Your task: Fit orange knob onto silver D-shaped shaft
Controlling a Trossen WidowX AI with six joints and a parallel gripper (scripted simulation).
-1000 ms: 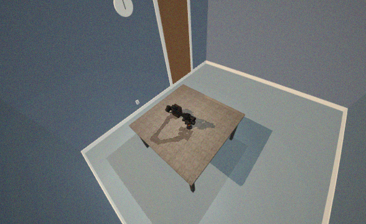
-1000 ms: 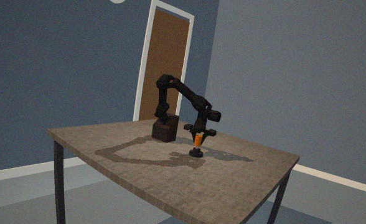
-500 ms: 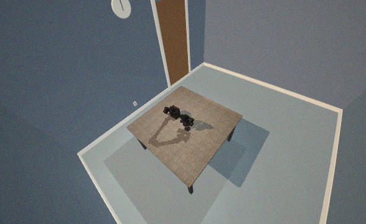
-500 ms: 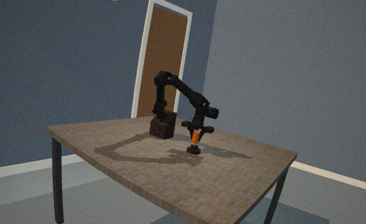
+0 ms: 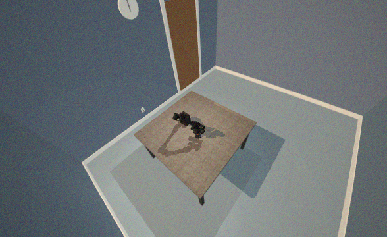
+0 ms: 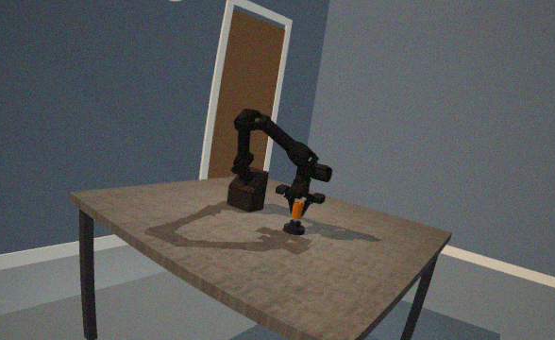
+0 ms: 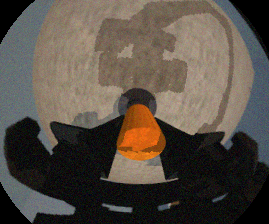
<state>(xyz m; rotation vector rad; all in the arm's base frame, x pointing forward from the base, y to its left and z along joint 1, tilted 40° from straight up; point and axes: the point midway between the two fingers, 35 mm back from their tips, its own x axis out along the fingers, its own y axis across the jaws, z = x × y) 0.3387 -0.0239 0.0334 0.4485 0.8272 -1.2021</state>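
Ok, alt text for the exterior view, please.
A black robot arm's gripper holds an upright orange knob just above a dark round pedestal on a wooden table. The shaft itself is too small to make out. Behind stand blue walls and a brown door.
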